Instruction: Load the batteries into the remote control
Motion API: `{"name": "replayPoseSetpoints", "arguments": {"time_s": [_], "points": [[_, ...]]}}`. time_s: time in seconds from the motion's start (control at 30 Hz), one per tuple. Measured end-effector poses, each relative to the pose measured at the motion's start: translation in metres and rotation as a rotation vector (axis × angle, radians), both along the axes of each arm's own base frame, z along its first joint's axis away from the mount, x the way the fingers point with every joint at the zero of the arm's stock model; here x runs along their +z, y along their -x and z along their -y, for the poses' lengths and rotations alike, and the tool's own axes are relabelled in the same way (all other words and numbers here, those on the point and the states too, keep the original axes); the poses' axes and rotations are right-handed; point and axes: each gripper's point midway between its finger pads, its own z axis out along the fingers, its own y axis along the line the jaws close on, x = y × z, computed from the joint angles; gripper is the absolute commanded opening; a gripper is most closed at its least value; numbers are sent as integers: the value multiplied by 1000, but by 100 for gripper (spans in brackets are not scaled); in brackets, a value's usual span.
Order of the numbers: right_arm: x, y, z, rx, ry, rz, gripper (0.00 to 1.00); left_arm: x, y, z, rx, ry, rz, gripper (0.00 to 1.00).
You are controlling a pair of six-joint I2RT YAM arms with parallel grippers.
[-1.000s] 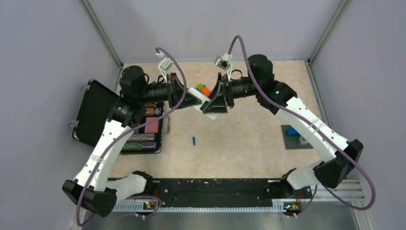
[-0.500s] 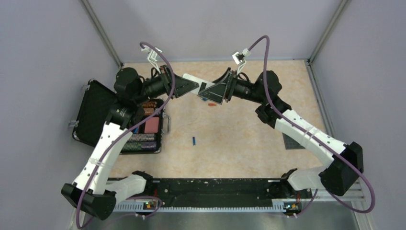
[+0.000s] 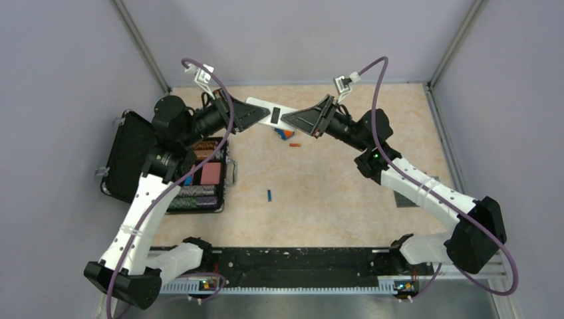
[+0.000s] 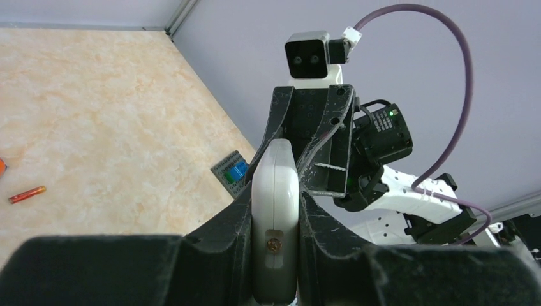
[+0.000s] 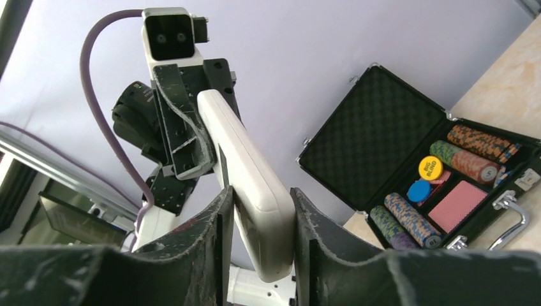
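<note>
Table [image 3: 332,199]: pale marbled top, both arms reaching to its far half.

Poker-chip case [image 3: 130,153]: open at the left edge, chips and a card deck inside. Not part of the job.

Left gripper [image 3: 258,113]: clenched on one end of the remote control [image 3: 269,112]. In its own wrist view the fingers [image 4: 229,220] press both flat sides.

Right gripper [image 3: 287,117]: closed on the other end, pads touching either face in the right wrist view.

Remote control: held in the air between the two claws, clear of the table. Long axis runs left to right along the line joining them. A dark slot [image 3: 274,114] faces up, probably the open battery bay.

Toy car [image 3: 284,133]: on the table below the remote, partly hidden.

Brick on grey baseplate [image 4: 235,172]: far right, well apart.

Orange-red battery [image 3: 294,143]: on the table, just nearside of the car, below the right claw. Long axis roughly left to right. The right arm is nearer.

Blue battery [image 3: 269,195]: alone mid-table, well apart towards the bases, long axis near to far, about midway between the arms.

Judgement: no battery loaded yet. One claw must let go to fetch one, and the right is best placed for the orange-red.
</note>
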Motion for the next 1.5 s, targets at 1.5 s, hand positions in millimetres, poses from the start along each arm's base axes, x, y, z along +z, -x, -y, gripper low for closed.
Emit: {"name": "replayPoseSetpoints", "arguments": {"time_s": [1.5], "points": [[-13,1,-4,109,-55,-34,39,-13,-10,-21,-62,48,-137,0]]}}
